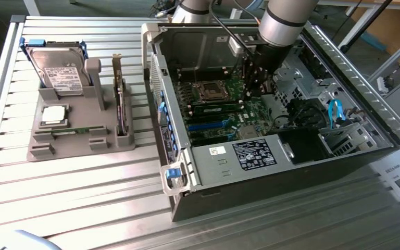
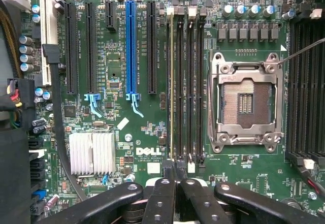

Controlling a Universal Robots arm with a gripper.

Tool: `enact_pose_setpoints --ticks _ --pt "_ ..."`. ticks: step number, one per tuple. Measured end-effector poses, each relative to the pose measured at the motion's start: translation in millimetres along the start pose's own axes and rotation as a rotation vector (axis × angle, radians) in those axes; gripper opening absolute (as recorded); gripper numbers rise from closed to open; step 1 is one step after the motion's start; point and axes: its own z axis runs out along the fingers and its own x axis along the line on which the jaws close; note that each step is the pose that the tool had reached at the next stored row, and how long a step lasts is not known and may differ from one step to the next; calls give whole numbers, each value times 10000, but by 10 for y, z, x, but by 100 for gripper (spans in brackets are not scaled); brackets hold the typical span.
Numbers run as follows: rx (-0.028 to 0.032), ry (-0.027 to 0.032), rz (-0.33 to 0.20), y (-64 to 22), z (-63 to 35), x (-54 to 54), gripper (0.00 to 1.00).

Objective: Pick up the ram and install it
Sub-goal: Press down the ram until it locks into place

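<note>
Slatted metal table (image 1: 82,198) w/ open PC case (image 1: 270,192) lying on it, side panel off. Arm (image 1: 283,21) reached down into case from above. Gripper (image 2: 175,169) hung over motherboard (image 2: 117,132), fingers pressed fully together, nothing visibly clamped between them. Grey parts tray (image 1: 68,148) sat outside case, well apart from gripper, towards exterior view's left. Carried hard drive (image 1: 58,70) upright at far end and dark expansion card (image 1: 121,104) standing on edge at side nearer case. Empty CPU socket (image 2: 246,102) w/ metal frame lay near gripper, off to one side of mem slots. Finned silver heatsink (image 2: 92,153) lay near on other side, blue slot (image 2: 130,46) beyond it. Ram (image 2: 171,82) seen edge-on, apparently seated in mem slot closest to blue slot. Ran straight away from fingertips, near end right at tips. Contact w/ tips: couldn't tell. Neighbouring mem slots looked dark, unfilled.
</note>
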Motion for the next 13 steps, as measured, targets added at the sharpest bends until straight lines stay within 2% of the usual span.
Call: enact_pose_setpoints --ticks 7,13 --pt "-1 3 -2 8 -1 1 10" --pt "-1 3 0 135 3 1 10"
